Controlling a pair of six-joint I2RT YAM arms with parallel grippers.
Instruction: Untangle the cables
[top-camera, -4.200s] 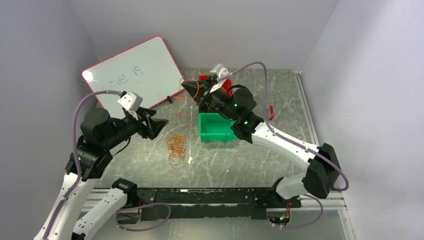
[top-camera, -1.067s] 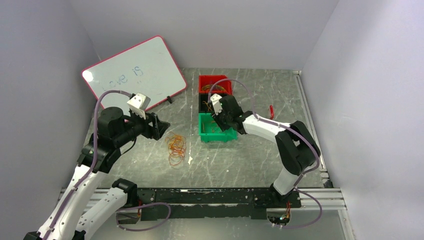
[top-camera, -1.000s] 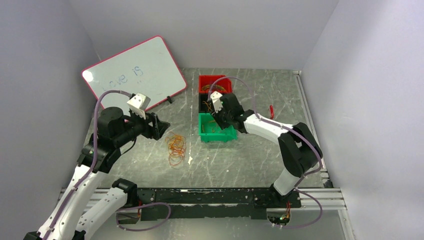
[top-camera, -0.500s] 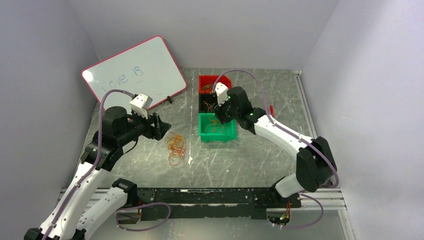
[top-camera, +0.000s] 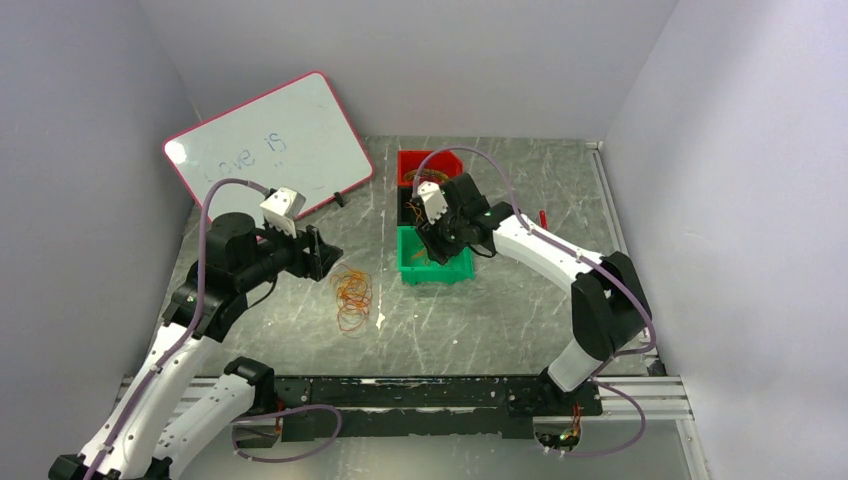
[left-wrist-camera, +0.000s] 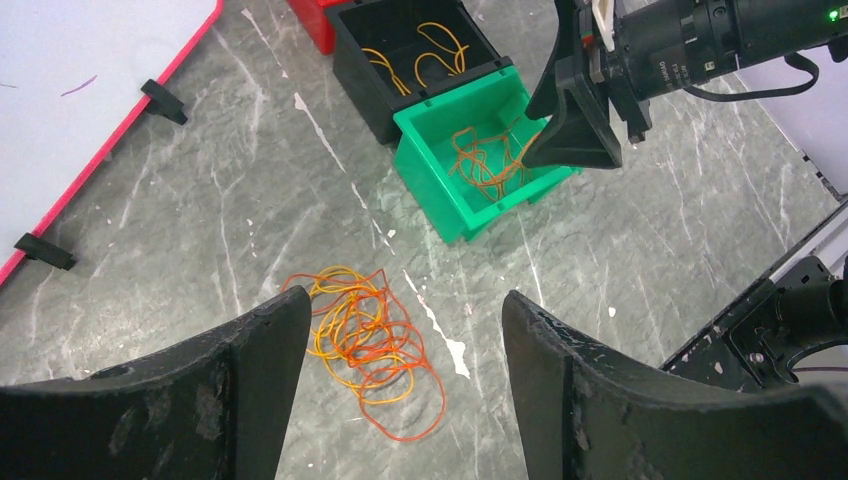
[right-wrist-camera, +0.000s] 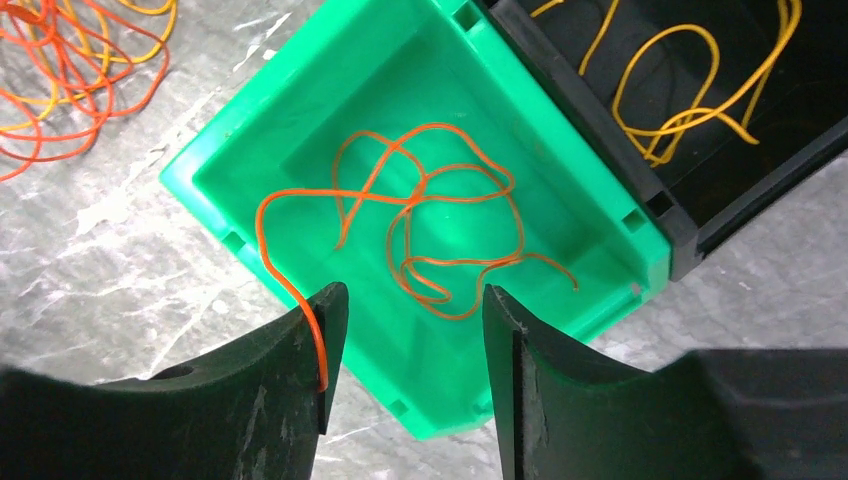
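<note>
The tangle of cables (top-camera: 352, 296), thin orange, yellow and reddish loops, lies on the table; it also shows under my left gripper (left-wrist-camera: 400, 300) as cables (left-wrist-camera: 365, 345). My left gripper (top-camera: 322, 255) hovers open just left of the tangle, holding nothing. My right gripper (right-wrist-camera: 410, 295) stands open over the green bin (right-wrist-camera: 230, 180). A single orange cable (right-wrist-camera: 430, 225) lies loose inside that bin. One end of it rests against the left fingertip (right-wrist-camera: 325, 340), unpinched.
Behind the green bin (top-camera: 405, 262) stand a black bin (right-wrist-camera: 700, 215) holding yellow cable (right-wrist-camera: 690, 90) and a red bin (top-camera: 430, 160). A red-framed whiteboard (top-camera: 265, 140) leans at the back left. A small red item (top-camera: 542, 222) lies to the right.
My right gripper carried the orange cable from up by the red bin down to the green bin and widened its jaws; the cable now lies in the bin. The left arm lowered its gripper a little.
</note>
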